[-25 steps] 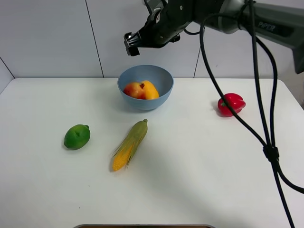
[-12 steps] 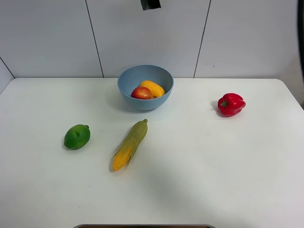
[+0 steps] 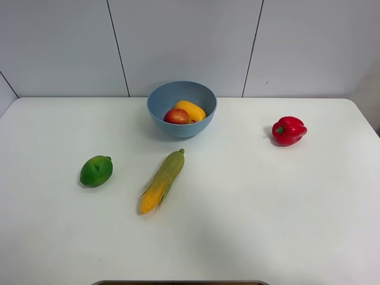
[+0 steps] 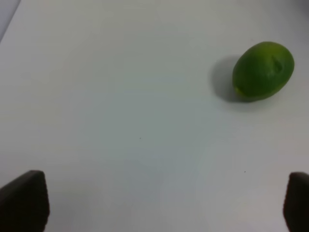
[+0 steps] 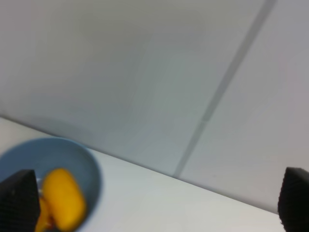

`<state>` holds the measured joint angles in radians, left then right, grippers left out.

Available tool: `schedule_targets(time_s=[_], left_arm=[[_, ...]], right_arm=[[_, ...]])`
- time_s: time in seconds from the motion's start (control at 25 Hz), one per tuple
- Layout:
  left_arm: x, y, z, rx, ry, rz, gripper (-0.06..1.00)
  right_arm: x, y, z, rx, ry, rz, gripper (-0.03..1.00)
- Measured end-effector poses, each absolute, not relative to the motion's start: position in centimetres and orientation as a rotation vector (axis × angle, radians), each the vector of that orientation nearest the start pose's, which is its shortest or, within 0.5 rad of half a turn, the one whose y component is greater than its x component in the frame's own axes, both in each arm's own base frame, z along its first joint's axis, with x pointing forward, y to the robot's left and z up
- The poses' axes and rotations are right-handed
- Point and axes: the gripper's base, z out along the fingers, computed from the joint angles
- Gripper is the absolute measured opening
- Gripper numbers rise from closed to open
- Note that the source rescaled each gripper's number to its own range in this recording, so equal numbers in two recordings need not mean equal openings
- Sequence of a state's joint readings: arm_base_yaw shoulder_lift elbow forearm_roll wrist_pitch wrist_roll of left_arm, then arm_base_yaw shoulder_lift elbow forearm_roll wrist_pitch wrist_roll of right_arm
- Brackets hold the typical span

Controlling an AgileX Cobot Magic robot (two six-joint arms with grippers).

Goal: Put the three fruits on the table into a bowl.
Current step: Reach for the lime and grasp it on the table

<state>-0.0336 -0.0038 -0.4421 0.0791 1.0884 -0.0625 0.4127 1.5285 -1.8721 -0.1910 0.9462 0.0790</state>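
Note:
The light-blue bowl (image 3: 181, 108) stands at the back middle of the white table (image 3: 249, 208). The yellow-orange mango (image 3: 191, 110) and the red apple (image 3: 177, 116) lie inside it. The green lime (image 3: 96, 170) rests on the table at the left, apart from the bowl. Neither arm shows in the exterior high view. In the left wrist view the lime (image 4: 263, 71) lies ahead of my left gripper (image 4: 154, 205), whose fingertips (image 4: 24, 200) stand wide apart and empty. In the right wrist view my right gripper (image 5: 154, 203) is open and empty, high above the bowl (image 5: 58, 164) with the mango (image 5: 63, 198).
A husked corn cob (image 3: 162, 180) lies on the table in front of the bowl, right of the lime. A red bell pepper (image 3: 289, 130) sits at the right. A panelled white wall (image 3: 178, 41) stands behind the table.
My right arm has lifted up and out of the exterior high view. The apple and mango have settled in the bowl. The lime, corn and pepper have not moved.

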Motion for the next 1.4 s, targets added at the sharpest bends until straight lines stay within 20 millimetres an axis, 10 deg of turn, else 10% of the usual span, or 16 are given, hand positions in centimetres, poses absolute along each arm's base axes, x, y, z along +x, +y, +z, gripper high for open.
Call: schedule_targets(time_s=[0.88, 1.4], left_arm=[[0.0, 0.6, 25.9, -0.034, 2.123, 0.039, 1.00], [0.0, 0.6, 25.9, -0.034, 2.123, 0.039, 1.00]], right_arm=[[10.7, 0.2, 57.8, -0.164, 1.801, -0.207, 1.00], [-1.3, -2.4, 58.6, -0.021, 1.587, -0.135, 1.00]])
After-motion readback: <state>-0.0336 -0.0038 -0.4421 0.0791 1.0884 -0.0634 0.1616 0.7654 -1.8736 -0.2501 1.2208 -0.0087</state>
